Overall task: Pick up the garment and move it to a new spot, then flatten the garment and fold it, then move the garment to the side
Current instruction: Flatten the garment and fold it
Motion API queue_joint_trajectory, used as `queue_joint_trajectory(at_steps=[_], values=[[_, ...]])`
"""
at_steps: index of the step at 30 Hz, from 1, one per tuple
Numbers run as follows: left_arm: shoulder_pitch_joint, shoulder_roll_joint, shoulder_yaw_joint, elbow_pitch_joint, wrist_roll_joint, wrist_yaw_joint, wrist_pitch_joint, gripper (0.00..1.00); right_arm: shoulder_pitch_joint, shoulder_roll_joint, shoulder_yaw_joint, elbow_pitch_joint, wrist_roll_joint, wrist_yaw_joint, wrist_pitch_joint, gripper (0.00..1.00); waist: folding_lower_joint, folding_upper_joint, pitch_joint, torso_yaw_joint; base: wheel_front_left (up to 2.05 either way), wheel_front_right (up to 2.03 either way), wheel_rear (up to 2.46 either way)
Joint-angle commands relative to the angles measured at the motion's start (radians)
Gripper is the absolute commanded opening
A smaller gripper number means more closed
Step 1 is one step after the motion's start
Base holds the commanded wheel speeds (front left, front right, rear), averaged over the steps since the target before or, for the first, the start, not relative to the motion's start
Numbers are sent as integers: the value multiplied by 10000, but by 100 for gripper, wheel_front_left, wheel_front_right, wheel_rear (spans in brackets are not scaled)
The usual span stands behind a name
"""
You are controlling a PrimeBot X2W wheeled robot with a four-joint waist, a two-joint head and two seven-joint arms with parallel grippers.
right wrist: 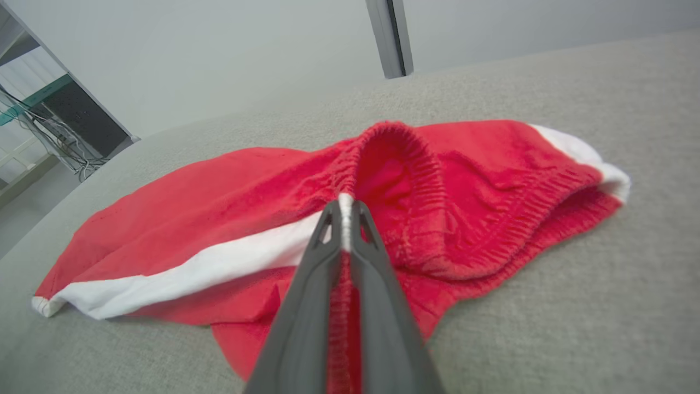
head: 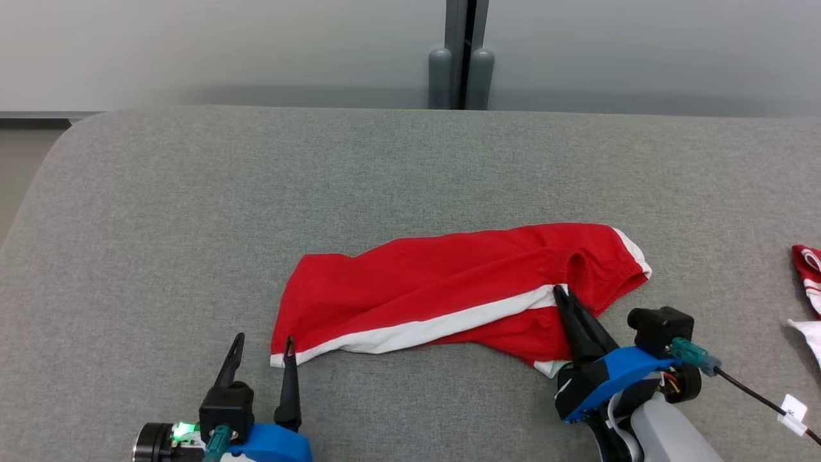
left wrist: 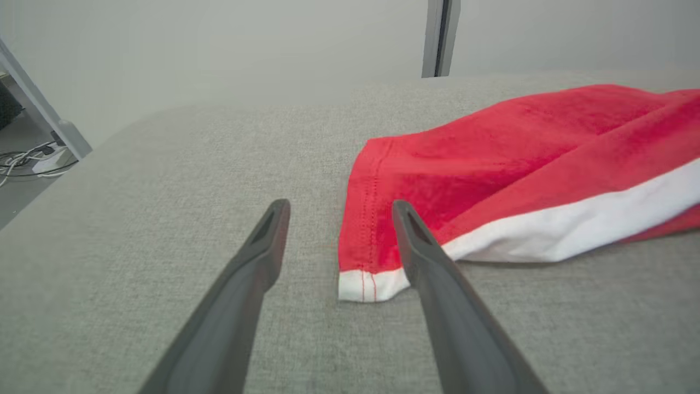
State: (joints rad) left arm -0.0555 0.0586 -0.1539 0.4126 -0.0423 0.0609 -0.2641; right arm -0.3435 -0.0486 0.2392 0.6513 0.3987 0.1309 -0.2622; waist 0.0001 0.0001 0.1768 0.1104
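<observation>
We are looking over a grey fabric worktop (head: 256,192) toward pale wall panels (head: 192,45) split by a dark upright post (head: 465,51), with cables (left wrist: 22,161) lying on the floor (left wrist: 16,194).

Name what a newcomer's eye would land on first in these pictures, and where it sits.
The bright red shorts with a white stripe, lying crumpled at the near middle of the grey table. Next, the right gripper, shut on the waistband at their right end, while the left gripper stands open at the hem corner.
</observation>
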Motion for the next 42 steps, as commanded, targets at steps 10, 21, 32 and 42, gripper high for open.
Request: queue_joint_trajectory(at_steps=[10, 21, 32, 42], values=[[141, -63, -877, -85, -421, -1157, 0, 100, 188, -34, -676, -227, -169, -3, -35, 0, -1, -1, -157, -358, 0, 0, 0], [341, -77, -1298, 634, -1489, -1558, 0, 100, 185, -36, -692, -168, -156, -3, -35, 0, -1, -1, -265, -267, 0, 0, 0], [217, -78, -1077, 1230, -1937, -1189, 0, 100, 115, -36, -621, -126, -196, -3, -35, 0, -1, -1, -301, -405, 0, 0, 0], [59, -79, -1041, 1598, -2089, -1139, 0, 100, 135, -36, -460, -159, -93, -3, -35, 0, -1, -1, -255, -481, 0, 0, 0]])
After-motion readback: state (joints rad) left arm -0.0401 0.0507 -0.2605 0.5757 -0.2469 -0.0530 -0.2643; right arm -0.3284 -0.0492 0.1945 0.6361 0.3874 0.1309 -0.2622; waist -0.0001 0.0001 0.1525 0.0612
